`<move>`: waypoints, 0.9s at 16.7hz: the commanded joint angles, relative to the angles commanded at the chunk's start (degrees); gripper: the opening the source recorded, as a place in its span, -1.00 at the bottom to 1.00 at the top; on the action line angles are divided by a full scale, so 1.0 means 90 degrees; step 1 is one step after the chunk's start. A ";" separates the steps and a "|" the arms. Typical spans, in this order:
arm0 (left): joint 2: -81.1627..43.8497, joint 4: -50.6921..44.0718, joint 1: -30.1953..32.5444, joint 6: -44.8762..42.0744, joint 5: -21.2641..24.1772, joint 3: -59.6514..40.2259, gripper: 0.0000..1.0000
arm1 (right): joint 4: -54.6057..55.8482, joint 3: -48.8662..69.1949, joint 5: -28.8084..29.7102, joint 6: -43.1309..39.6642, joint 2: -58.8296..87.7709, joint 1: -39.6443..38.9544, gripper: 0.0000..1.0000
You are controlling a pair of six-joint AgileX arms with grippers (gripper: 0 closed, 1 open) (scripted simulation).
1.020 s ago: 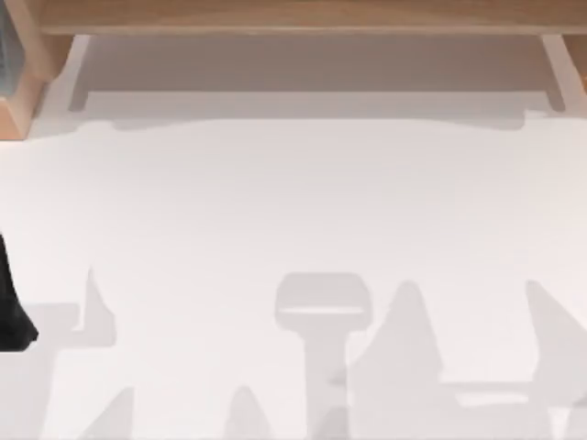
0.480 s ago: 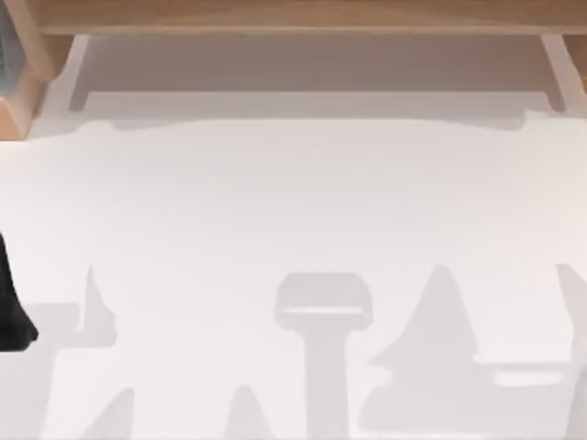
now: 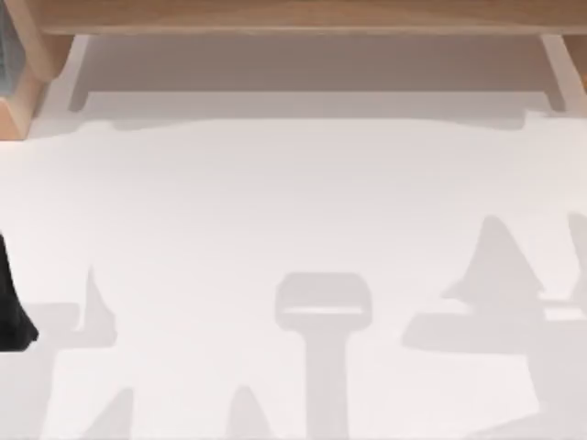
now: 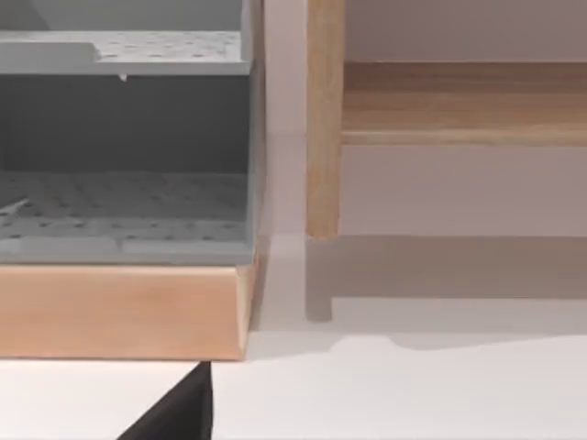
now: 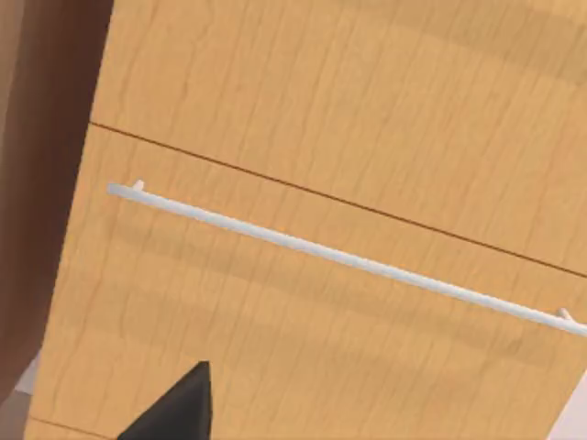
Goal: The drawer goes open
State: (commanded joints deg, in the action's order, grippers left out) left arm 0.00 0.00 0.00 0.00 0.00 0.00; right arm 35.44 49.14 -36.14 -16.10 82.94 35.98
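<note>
The drawer [image 5: 275, 330] is a light wooden front in the right wrist view, with a thin dark seam along one side. A long white bar handle [image 5: 348, 261] runs across it on two small posts. A dark tip of my right gripper [image 5: 174, 411] shows at the picture's edge, apart from the handle and facing the front. My left arm [image 3: 11, 312] is parked at the table's left edge, and a dark tip of my left gripper [image 4: 174, 414] shows in the left wrist view.
A wooden shelf [image 3: 293, 16] runs along the far side of the white table [image 3: 275, 202]. A grey pegboard cabinet [image 4: 124, 211] stands on a wooden base [image 4: 119, 312] at the far left, next to a wooden post [image 4: 324, 119].
The right arm's shadow on the table has slid to the right and farther back. The left arm has stayed where it was.
</note>
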 joint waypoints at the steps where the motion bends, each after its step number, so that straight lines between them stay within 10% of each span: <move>1: 0.0000 0.0000 0.0000 0.0000 0.0000 0.0000 1.00 | 0.0260 0.0123 0.0066 -0.0531 0.0388 -0.0054 1.00; 15: 0.0000 0.0000 0.0000 0.0000 0.0000 0.0000 1.00 | 0.3581 0.1478 0.1251 -0.7844 0.5204 -0.1011 1.00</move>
State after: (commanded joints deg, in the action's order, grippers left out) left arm 0.00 0.00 0.00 0.00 0.00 0.00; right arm 67.67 62.44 -24.88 -86.70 129.78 26.88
